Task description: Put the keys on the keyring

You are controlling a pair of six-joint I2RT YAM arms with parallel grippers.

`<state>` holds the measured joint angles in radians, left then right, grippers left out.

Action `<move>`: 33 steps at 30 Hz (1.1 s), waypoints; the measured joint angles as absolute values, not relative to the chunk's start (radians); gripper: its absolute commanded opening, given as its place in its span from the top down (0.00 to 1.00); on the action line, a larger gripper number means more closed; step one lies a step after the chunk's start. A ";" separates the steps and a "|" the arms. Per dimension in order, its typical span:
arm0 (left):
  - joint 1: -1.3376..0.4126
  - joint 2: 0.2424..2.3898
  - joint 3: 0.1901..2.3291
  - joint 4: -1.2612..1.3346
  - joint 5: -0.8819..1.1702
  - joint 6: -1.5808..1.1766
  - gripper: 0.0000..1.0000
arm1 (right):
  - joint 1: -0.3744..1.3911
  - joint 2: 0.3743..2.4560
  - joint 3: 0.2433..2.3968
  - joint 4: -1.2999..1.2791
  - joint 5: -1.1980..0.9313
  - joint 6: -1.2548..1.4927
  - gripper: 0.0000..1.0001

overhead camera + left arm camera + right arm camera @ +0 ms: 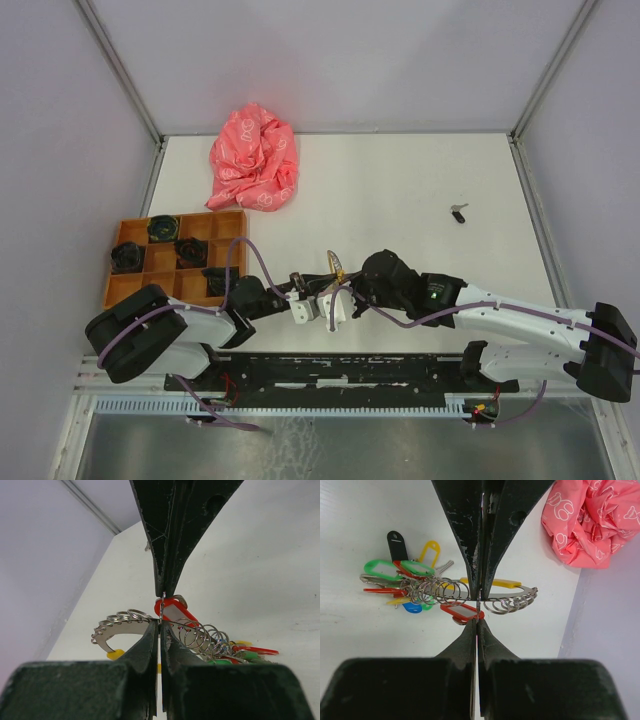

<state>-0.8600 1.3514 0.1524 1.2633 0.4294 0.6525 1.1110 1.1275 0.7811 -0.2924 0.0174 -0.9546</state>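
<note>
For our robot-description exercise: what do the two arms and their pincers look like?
The left arm and right arm have white links, bulky black joints and purple cables along them; the right shows a small green light. The left pincer and right pincer have dark, scuffed, tapering fingers.

Left gripper (159,630) is closed, its fingers pressed together to a thin slit, and the tips nip a wire ring (161,609). Dead ahead of those tips, nose to nose and just apart, the right gripper (476,628) points straight back at it, also closed, pinching the same ring. Behind each gripper its wrist runs back and outward. The left arm (190,325) and right arm (510,315) both lie low, reaching inward
</note>
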 measured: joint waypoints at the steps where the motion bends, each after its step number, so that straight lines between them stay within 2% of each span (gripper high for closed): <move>1: -0.860 1.351 0.152 1.263 0.429 0.653 0.97 | 1.111 1.127 0.781 -0.292 0.017 -0.955 0.99; 22: -0.867 1.362 0.152 1.274 0.446 0.652 0.97 | 1.113 1.129 0.781 -0.294 -0.008 -0.947 0.99; 33: -0.873 1.365 0.152 1.276 0.436 0.652 0.97 | 1.113 1.129 0.784 -0.308 -0.009 -0.934 0.79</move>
